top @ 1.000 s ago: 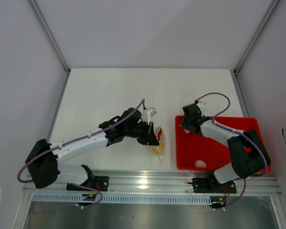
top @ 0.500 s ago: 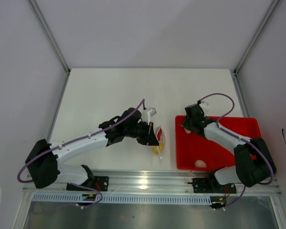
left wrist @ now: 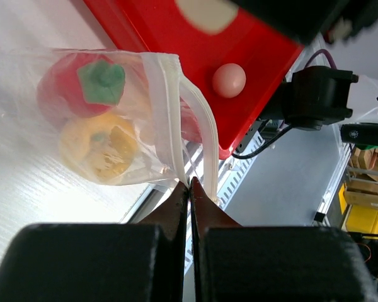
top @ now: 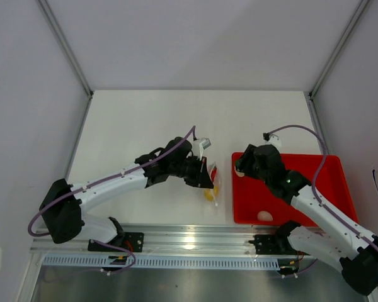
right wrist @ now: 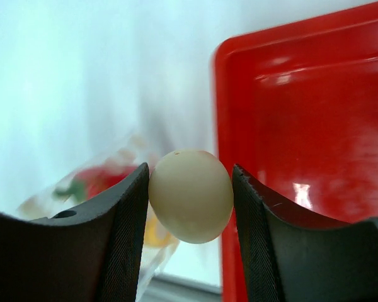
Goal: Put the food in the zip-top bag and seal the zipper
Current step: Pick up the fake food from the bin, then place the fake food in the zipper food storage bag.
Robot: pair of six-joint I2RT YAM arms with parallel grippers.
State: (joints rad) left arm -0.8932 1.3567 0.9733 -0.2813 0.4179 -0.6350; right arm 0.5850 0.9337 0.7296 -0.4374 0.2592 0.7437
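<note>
The zip-top bag point(left wrist: 113, 126) hangs from my left gripper over the white table left of the tray, also seen from above point(top: 211, 187). It holds a red piece with a green top point(left wrist: 82, 85) and a yellow piece point(left wrist: 101, 148). Its zipper point(left wrist: 175, 126) strips stand parted at the mouth. My left gripper point(left wrist: 190, 184) point(top: 205, 176) is shut on the bag's mouth edge. My right gripper point(right wrist: 190, 170) point(top: 240, 165) is shut on a cream egg point(right wrist: 190, 201), held in the air over the tray's left rim, right of the bag. A second, pinkish egg point(top: 264, 216) point(left wrist: 229, 80) rests in the tray.
The red tray point(top: 302, 192) point(right wrist: 302, 113) sits at the right front of the table. A metal rail point(top: 195, 234) runs along the near edge. White walls and slanted frame posts point(top: 66, 47) enclose the table.
My right arm has lifted the cream egg off the tray's far left corner and swung it left, over the rim toward the bag. The left gripper has shifted slightly right with the bag.
</note>
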